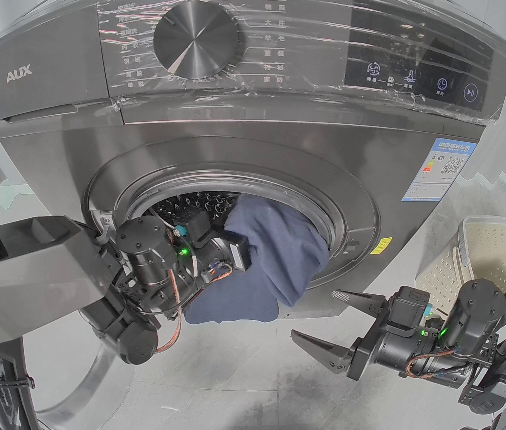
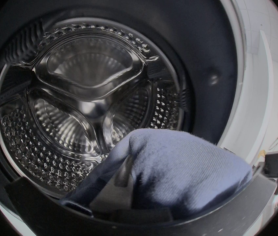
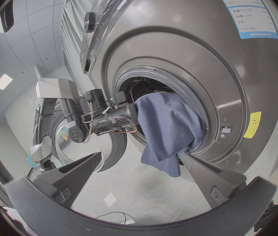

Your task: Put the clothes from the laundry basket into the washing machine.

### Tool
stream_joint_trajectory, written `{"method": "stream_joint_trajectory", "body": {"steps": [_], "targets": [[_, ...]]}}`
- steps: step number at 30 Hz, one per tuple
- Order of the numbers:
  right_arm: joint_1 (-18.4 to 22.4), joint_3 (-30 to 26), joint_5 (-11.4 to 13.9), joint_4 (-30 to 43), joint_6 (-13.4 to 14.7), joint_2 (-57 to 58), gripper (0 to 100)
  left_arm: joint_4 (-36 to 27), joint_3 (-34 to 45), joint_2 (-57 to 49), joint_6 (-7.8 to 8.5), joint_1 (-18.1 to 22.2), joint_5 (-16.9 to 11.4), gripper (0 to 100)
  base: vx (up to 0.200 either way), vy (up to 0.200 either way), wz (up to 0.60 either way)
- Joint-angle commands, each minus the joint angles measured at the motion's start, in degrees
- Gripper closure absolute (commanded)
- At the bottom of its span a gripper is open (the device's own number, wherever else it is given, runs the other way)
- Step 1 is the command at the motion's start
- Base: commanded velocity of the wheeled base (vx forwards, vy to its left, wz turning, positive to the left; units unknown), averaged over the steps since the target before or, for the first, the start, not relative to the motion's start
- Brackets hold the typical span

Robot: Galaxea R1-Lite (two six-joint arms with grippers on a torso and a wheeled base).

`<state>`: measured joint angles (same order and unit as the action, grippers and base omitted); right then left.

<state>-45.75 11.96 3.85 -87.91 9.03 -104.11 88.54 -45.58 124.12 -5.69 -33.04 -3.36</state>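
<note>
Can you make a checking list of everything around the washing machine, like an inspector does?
Surface: grey floor before the washing machine.
Job's things: blue cloth hangs half out of the drum mouth; basket stands right of the machine.
Clutter: small white square on the floor.
Grippers: left gripper at the drum mouth, against the cloth; right gripper open, low, apart from the cloth.
Cables: orange wire on the left arm.
Surroundings: machine door open.

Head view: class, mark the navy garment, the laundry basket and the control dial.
navy garment (image 1: 277, 255), head view, middle of its hanging fold.
laundry basket (image 1: 494, 249), head view, perforated wall.
control dial (image 1: 196, 38), head view, face centre.
</note>
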Motion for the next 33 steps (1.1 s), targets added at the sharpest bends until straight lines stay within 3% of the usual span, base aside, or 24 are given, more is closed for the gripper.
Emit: {"method": "stream_joint_trajectory", "body": {"steps": [1,8,17,21,28,29,33], "targets": [[0.0,0.0,0.0,0.0,0.0,-0.2,0,-0.6,-10.5,9.6,-0.02,1.9,3.5,100,0.000,0.000,0.00],[0.0,0.1,0.0,-0.1,-0.1,-0.7,0,-3.1,-17.4,13.0,-0.02,3.3,4.9,100,0.000,0.000,0.00],[0.0,0.2,0.1,-0.1,-0.1,-1.4,0,-12.3,-28.9,15.8,0.16,5.8,5.6,100,0.000,0.000,0.00],[0.0,0.2,0.1,-0.1,-0.1,-1.5,0,-16.3,-37.7,18.3,0.33,7.1,9.7,100,0.000,0.000,0.00],[0.0,0.3,0.1,-0.1,-0.1,-1.5,0,-17.7,-39.8,18.4,0.07,6.8,10.3,100,0.000,0.000,0.00],[0.0,0.3,0.1,-0.1,-0.1,-1.5,0,-17.7,-39.8,18.3,0.07,6.8,10.2,0,0.000,0.000,0.00],[0.0,0.3,0.1,-0.2,-0.1,-1.5,0,-17.9,-38.4,16.9,-0.99,6.5,11.2,0,0.000,0.000,0.00]]}}
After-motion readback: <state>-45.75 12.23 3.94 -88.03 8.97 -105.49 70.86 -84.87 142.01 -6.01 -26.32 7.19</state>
